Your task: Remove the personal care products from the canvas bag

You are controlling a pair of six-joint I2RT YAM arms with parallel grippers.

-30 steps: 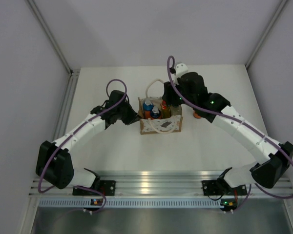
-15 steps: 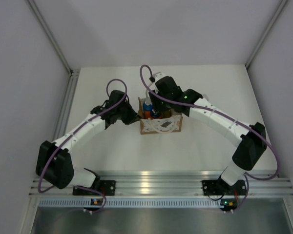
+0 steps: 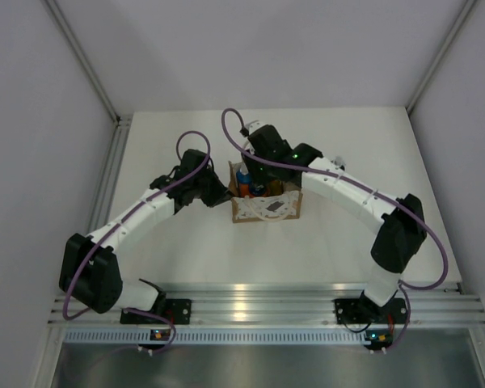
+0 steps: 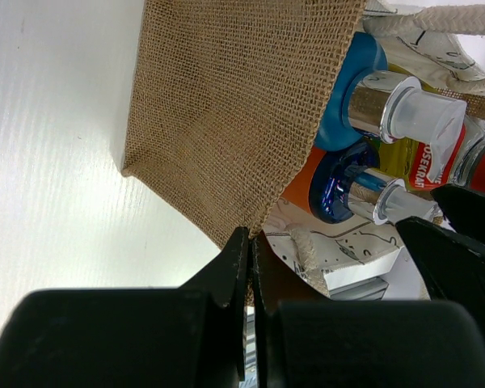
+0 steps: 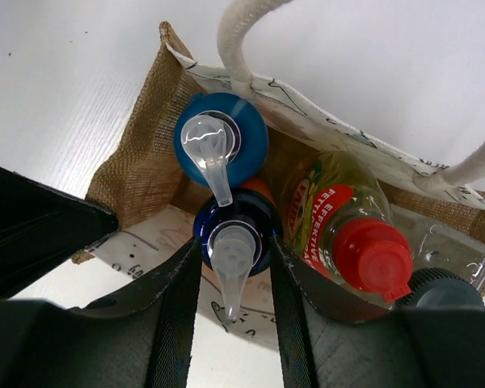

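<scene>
The canvas bag [image 3: 267, 208] stands mid-table with bottles upright inside. My left gripper [image 3: 225, 196] is shut on the bag's left burlap wall [image 4: 226, 105], pinching its edge between the fingers [image 4: 236, 259]. My right gripper [image 3: 255, 182] hangs over the bag's mouth, open. Its jaws flank the dark blue pump top of an orange bottle [image 5: 230, 234], very close on both sides. Behind it stands a second orange bottle with a light blue pump top [image 5: 221, 137]. The yellow bottle with the red cap [image 5: 372, 255] and the clear bottle's dark grey cap [image 5: 440, 291] lie to the right.
White rope handles [image 5: 242, 32] arch over the bag's far side. The bag's white patterned panel [image 5: 145, 250] lies just under my right fingers. The table ends at grey walls at the back and sides and an aluminium rail [image 3: 250, 307] in front.
My right arm has swung left from over the bag's right part to over its left part and set its jaws around the dark blue pump top. The left arm and the bag have not moved.
</scene>
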